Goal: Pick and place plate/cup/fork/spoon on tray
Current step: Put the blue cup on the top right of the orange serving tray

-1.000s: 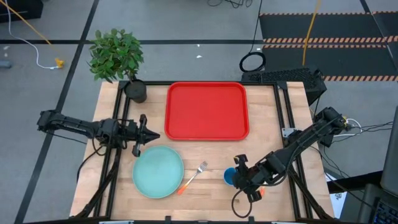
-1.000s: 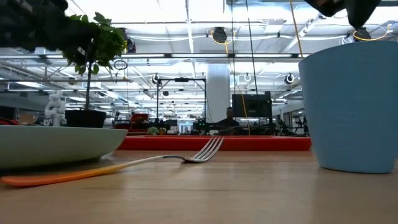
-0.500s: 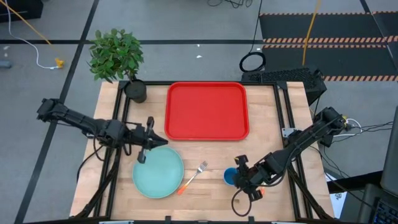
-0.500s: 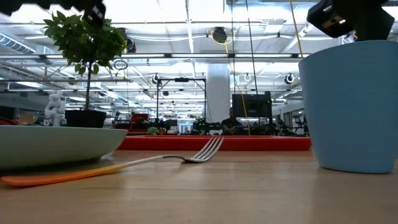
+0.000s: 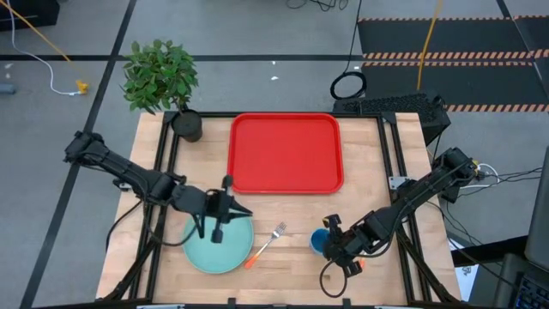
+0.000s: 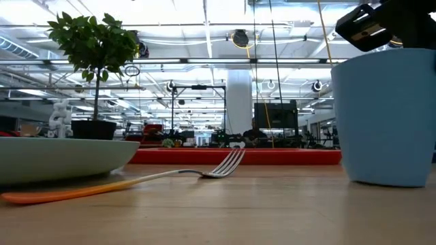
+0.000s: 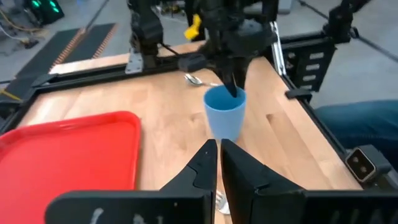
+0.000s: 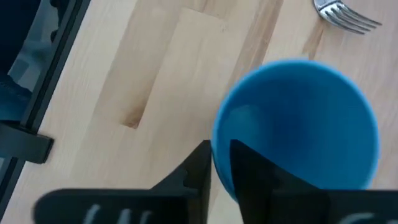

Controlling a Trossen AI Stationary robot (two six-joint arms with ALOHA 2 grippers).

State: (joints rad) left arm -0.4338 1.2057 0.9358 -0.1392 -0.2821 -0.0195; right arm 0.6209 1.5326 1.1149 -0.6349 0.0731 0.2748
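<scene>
The blue cup (image 5: 318, 243) stands upright on the table near the front right, and also shows in the low view (image 6: 385, 116) and the left wrist view (image 7: 224, 115). My right gripper (image 5: 328, 239) is shut on its rim (image 8: 221, 152). The mint plate (image 5: 214, 247) lies at the front left. My left gripper (image 5: 240, 211) hovers above the plate's far edge with its fingers shut (image 7: 217, 152) and empty. The orange-handled fork (image 5: 266, 244) lies between plate and cup. The spoon (image 7: 196, 79) lies beyond the cup by the right arm. The red tray (image 5: 286, 153) lies at the table's far middle. My right gripper holds the cup's rim (image 8: 217, 134) on its right-hand side, one finger (image 8: 249, 165) inside the cup and one (image 8: 196, 165) outside. The fingers come from above, pointing down. The cup is upright, its base (image 6: 385, 182) at the table top.
A potted plant (image 5: 184, 124) stands at the table's far left corner, beside the tray. Black frame rails (image 5: 163, 172) run along the table's left and right sides. Bare wood (image 5: 283, 210) lies between the tray and the tableware.
My left gripper has gone toward the table's right and near edges, from beyond the plate to above the plate's far edge. My right gripper has sunk a little at the cup in the low view.
</scene>
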